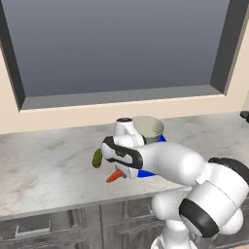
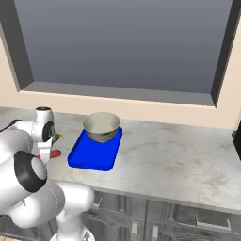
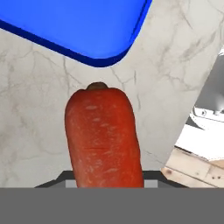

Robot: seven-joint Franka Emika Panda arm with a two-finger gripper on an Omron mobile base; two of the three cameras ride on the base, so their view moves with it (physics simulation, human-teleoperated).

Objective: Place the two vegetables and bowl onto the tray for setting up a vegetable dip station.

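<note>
The orange-red carrot [image 3: 104, 135] runs up the middle of the hand view, its blunt end toward the blue tray [image 3: 83, 30]. My gripper [image 3: 109, 181] is shut on it, a finger pad against each side. In the left base view the carrot [image 1: 115, 175] pokes out below my gripper [image 1: 119, 170], just left of the tray [image 1: 146, 172]. The dark green cucumber [image 1: 97, 158] lies on the counter left of the hand, apart from it. On the tray's [image 2: 92, 157] far end sits the grey-green bowl [image 2: 101, 126]. The carrot [image 2: 55, 153] and cucumber [image 2: 57, 137] peek out beside my arm.
A marble counter [image 1: 44, 170] runs under a wide window recess. Its front edge [image 3: 175, 144] lies close to the carrot, with cabinet drawers [image 2: 207, 219] below. A dark object [image 2: 236, 141] stands at the counter's far right.
</note>
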